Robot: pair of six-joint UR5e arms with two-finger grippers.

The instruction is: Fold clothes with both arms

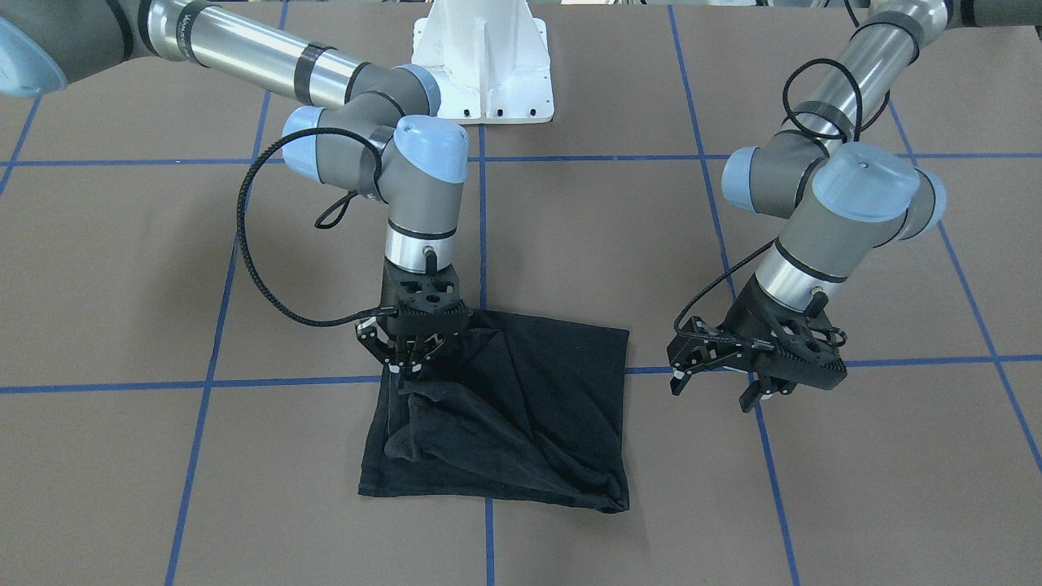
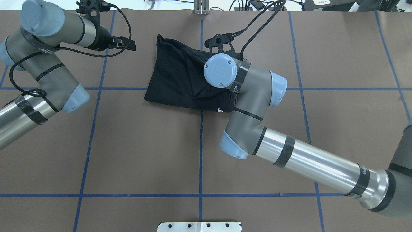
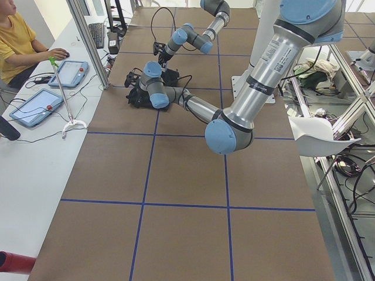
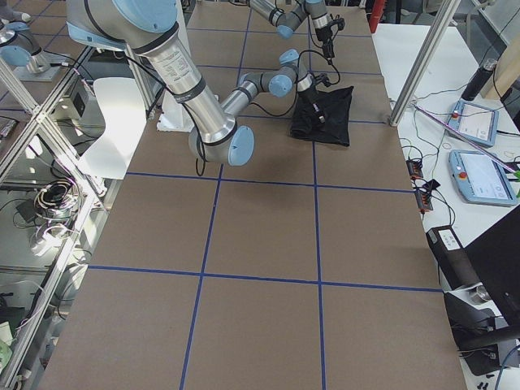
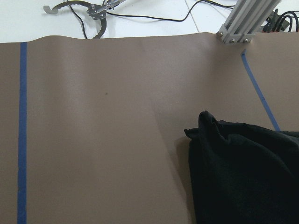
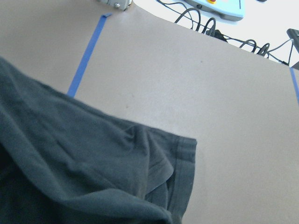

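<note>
Roughly square black T-shirt [image 1: 521, 407], soft, wrinkled folds.

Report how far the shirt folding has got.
Done: the T-shirt is already folded into a rough square, with a rumpled flap on top. In hand: the right tool looks pinched on its edge; the left tool hangs open beside it. Left: smooth that flap and finish folding.
</note>
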